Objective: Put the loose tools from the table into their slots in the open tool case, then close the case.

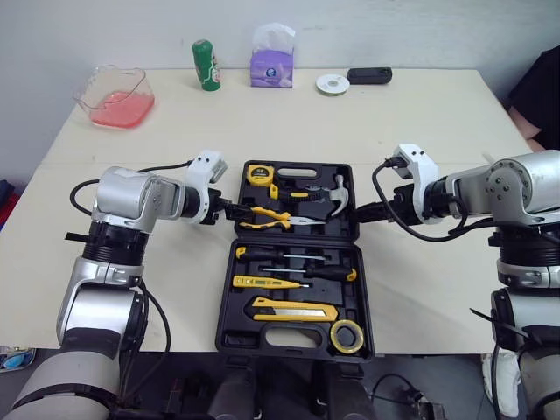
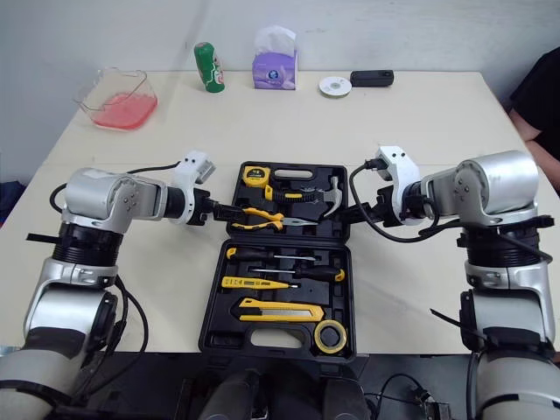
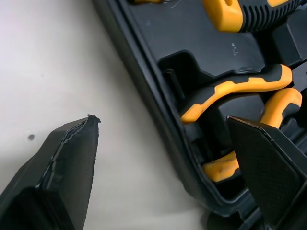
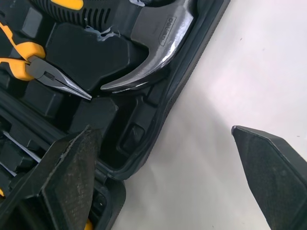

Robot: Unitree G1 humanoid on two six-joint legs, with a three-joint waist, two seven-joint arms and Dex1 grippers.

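Note:
The black tool case lies open in the middle of the table. Its far half holds a yellow tape measure, yellow-handled pliers and a hammer. Its near half holds screwdrivers, a yellow utility knife and a tape roll. My left gripper is open at the far half's left wall, one finger inside by the pliers and one outside over the table. My right gripper is open astride the right wall, beside the hammer head.
Along the table's far side stand a clear container of pink liquid, a green can, a purple tissue pack, a white disc and a black device. A person sits at the far right edge.

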